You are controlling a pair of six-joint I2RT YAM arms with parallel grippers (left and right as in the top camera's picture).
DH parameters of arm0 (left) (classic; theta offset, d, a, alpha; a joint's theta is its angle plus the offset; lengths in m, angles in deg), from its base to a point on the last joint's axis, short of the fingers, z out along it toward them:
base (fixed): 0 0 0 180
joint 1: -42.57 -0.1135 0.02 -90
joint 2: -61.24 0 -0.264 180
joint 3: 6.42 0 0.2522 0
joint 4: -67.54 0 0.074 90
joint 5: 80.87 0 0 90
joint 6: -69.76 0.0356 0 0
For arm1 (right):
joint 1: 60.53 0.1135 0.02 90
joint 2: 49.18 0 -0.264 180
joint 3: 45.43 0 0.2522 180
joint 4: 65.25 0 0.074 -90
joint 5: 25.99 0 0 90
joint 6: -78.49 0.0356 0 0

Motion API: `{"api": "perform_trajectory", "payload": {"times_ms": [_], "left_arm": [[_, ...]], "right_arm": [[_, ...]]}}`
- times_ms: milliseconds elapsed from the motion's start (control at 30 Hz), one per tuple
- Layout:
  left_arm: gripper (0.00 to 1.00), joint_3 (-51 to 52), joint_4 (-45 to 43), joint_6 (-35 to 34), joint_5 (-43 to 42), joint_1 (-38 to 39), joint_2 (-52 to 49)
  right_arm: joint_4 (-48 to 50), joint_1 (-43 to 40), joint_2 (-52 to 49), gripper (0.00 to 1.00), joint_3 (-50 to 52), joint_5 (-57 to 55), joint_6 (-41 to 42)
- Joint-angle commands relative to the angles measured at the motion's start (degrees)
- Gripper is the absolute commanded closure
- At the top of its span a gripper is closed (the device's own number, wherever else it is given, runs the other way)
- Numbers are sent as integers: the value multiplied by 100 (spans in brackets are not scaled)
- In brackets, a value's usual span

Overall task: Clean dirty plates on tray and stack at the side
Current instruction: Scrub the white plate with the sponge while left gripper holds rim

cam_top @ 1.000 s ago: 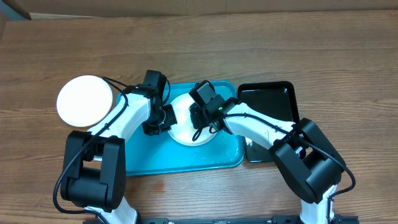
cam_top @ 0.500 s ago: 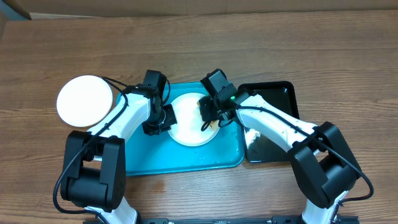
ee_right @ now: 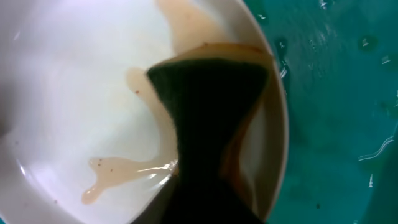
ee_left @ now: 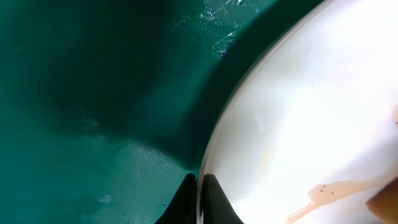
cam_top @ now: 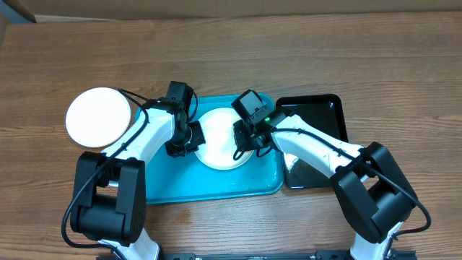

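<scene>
Smeared plate [cam_top: 216, 144] sits in tray [cam_top: 209, 186]. Its left rim is pinched by the closed left gripper [cam_top: 192, 136], arm bent inward. Sponge [ee_right: 211, 118] is clamped in right gripper [cam_top: 244, 141] and pressed on plate's right side. Second plate [cam_top: 98, 115] lies left of tray.

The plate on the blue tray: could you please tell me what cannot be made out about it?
- Overhead: the right arm covers the plate's right side, sponge and smear.
- Left wrist: the frame edge cuts off most of the plate.
- Right wrist: the blurred sponge hides any smear under it.
- Overhead: whether another plate lies beneath it.
</scene>
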Motion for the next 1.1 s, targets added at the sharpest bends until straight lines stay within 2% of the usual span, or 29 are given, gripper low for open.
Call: {"api": "perform_trajectory", "payload": {"times_ms": [0,167,367,633,800,1067], "left_arm": [[96,-26,7,92,188,37,28],[96,-26,4,92,188,37,28],[96,-26,2,92,188,37,28],[96,-26,-37,92,190,37,28],[96,-26,-42,94,190,37,28],[96,-26,-39,94,190,37,28]], "right_arm": [[-179,92,-50,92,31,-317,181],[-516,203,-72,96,31,-1001,365],[-522,214,-151,96,31,-953,881],[-9,212,-728,96,31,195,1062],[601,212,-765,96,17,1213,715],[1134,160,-706,96,-42,1657,516]]}}
